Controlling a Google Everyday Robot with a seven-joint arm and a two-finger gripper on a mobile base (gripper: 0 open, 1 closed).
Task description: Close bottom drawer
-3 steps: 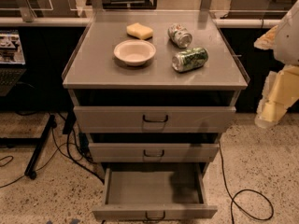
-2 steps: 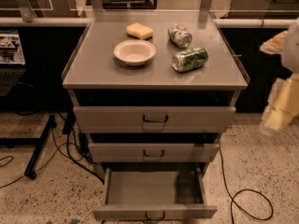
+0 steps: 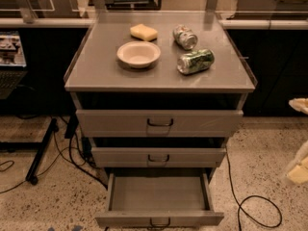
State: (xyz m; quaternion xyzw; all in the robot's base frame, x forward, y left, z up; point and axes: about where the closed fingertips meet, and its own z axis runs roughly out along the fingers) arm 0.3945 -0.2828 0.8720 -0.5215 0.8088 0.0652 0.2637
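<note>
The bottom drawer [image 3: 159, 218] is pulled far out of the grey metal cabinet. Its inside [image 3: 159, 192] is bare, and its small dark handle [image 3: 160, 223] sits at the picture's lower edge. The middle drawer [image 3: 159, 157] and the top drawer [image 3: 159, 123] each stand out a little. My gripper [image 3: 298, 170] shows only as a blurred cream shape at the right edge. It is right of the cabinet, a little higher than its top, and it touches nothing.
On the cabinet top [image 3: 96, 76] are a white bowl [image 3: 138, 54], a yellow sponge [image 3: 144, 32] and two cans [image 3: 185, 36] [image 3: 195, 61]. A black cable [image 3: 255, 211] loops on the floor at the right. A black stand leg [image 3: 41, 148] and cables lie at the left.
My arm has moved right and down, so it is now mostly out of the picture. The drawers and the things on top have not moved.
</note>
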